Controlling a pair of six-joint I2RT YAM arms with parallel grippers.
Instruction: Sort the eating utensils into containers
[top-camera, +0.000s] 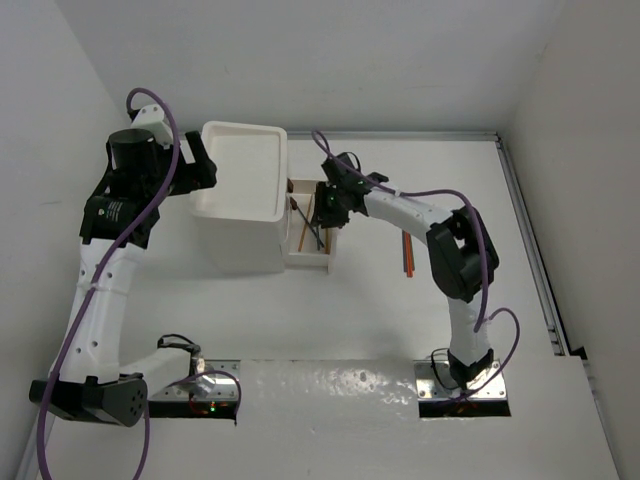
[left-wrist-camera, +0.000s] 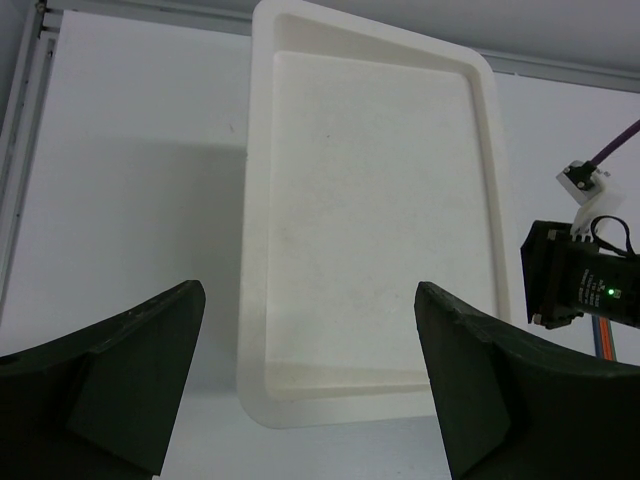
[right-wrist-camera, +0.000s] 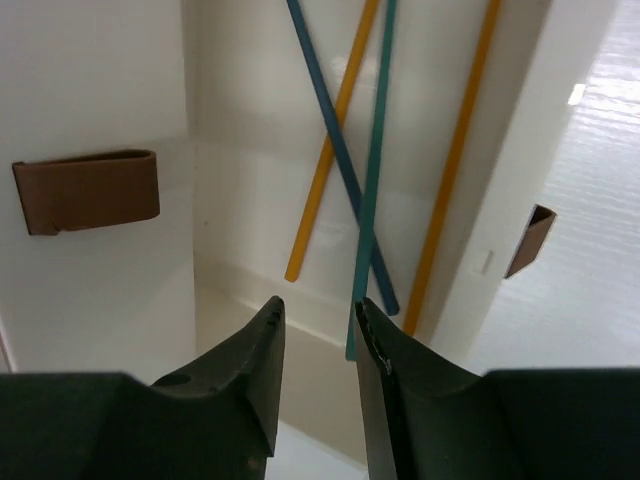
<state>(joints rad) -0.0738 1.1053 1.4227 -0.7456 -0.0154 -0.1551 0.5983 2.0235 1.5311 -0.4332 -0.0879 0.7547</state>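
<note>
The white drawer unit (top-camera: 245, 215) stands at the table's middle left, its tray-like top (left-wrist-camera: 370, 200) bare. One drawer (top-camera: 312, 258) is pulled out to the right. In it lie two orange sticks (right-wrist-camera: 330, 150), a blue stick (right-wrist-camera: 335, 140) and a teal stick (right-wrist-camera: 376, 170). My right gripper (right-wrist-camera: 318, 305) hangs just above that drawer (right-wrist-camera: 130, 300), jaws a little apart with nothing between them; the teal stick's end lies beside the right finger. My left gripper (left-wrist-camera: 310, 300) is wide open over the tray top's edge, holding nothing. More utensils (top-camera: 407, 252) lie on the table to the right.
Dark-brown knobs (right-wrist-camera: 88, 190) sit on the drawer fronts. Walls close the table in on the left, back and right, and a rail (top-camera: 535, 260) runs along the right side. The right arm's wrist (left-wrist-camera: 585, 290) shows beside the tray top.
</note>
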